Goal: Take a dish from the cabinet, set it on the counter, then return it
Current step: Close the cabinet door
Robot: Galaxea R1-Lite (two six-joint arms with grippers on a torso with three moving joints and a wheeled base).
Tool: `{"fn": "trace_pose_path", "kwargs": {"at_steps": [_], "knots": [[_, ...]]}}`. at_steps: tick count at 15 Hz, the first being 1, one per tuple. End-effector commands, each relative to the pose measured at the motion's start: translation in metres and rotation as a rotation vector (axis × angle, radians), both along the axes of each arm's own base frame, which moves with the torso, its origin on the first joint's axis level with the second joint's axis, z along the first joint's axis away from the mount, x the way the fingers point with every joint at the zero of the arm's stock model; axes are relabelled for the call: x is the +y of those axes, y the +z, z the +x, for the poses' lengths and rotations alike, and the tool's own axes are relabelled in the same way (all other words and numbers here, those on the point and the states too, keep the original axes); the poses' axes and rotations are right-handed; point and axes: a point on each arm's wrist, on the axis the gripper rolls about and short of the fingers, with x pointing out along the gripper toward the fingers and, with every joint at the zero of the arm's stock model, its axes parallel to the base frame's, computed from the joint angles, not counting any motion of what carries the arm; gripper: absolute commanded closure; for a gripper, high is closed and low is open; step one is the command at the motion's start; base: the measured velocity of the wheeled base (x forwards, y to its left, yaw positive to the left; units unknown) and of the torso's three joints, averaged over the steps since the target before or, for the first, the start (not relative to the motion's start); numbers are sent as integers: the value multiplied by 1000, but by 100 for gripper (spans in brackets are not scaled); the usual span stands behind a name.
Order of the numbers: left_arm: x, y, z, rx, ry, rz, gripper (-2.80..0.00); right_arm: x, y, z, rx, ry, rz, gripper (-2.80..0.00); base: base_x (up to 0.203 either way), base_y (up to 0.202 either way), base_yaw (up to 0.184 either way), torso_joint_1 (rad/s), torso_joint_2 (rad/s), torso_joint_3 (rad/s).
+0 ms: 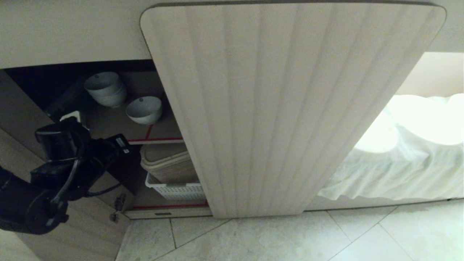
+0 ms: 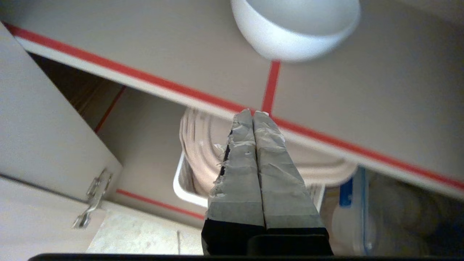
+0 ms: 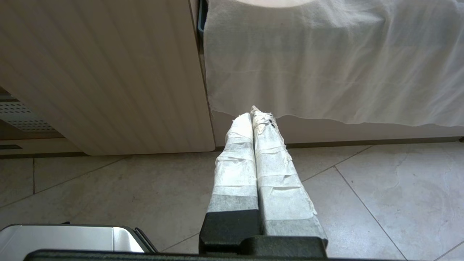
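The cabinet (image 1: 152, 108) stands with its left door swung aside; the fluted right door (image 1: 290, 108) covers the rest, with a white cloth (image 1: 398, 170) draped over the neighbouring opening. On the upper shelf, edged in red tape (image 1: 156, 139), sits the single white bowl (image 1: 144, 110), apart from a stack of bowls (image 1: 106, 88) further back. Below are beige nested tubs (image 1: 168, 163) and a white perforated basket (image 1: 177, 190). The left end effector (image 2: 253, 114) is pressed fully closed and empty (tips level with the shelf edge, short of the bowl (image 2: 295, 29)). The right end effector (image 3: 255, 112), also closed on nothing, hangs over the tiled floor (image 3: 362, 188).
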Motion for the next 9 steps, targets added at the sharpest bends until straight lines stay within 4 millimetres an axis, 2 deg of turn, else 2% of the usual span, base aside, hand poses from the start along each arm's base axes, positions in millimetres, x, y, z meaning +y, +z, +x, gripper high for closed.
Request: {"fn": "trace_pose_path", "kwargs": {"at_steps": [1,9], "knots": [[-2,3,-14,-5,-9,10,0,0,0,0,-1,1,1,0,0,0,0,0,0,0],[-10,5,-53,5,-56,16,0,0,0,0,-1,0,0,0,0,0,0,0,0,0]]}}
